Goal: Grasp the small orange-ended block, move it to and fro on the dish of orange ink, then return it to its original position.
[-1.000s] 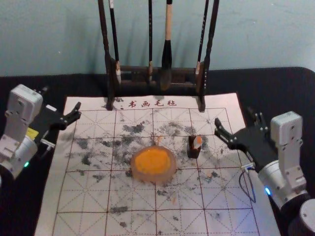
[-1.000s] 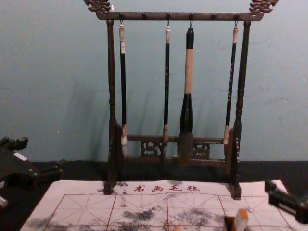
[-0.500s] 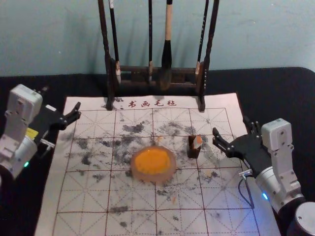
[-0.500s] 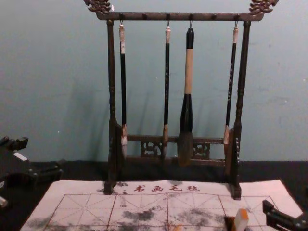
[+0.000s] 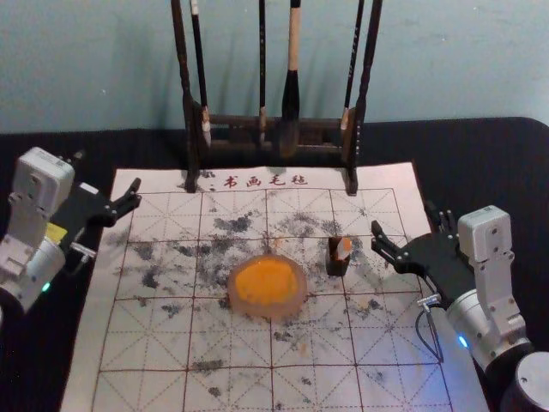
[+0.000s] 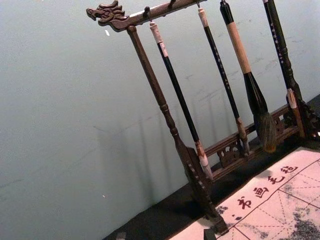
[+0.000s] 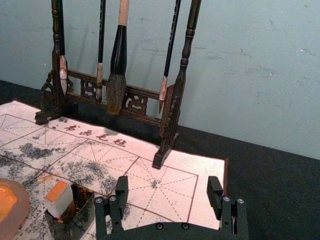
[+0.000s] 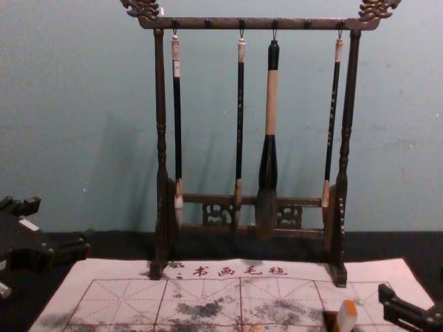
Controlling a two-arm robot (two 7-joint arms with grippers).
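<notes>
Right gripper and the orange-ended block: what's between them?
Nothing but ink-stained mat lies between the right gripper and the block, as the head view shows.

Beyond your right pincer (image 5: 411, 221) and to its left, you have: one dark carved-wood rack (image 5: 184, 60); on it, three slim black-handled brushes (image 5: 262, 69) and one thick brush with a pale wood grip (image 5: 293, 43), all hanging. Below the pincer and leftward, your white mat (image 5: 129, 386), red-gridded, ink-stained. To its right, black cloth (image 5: 515, 172). Farthest from it, a pale blue-green wall (image 5: 463, 51).
</notes>
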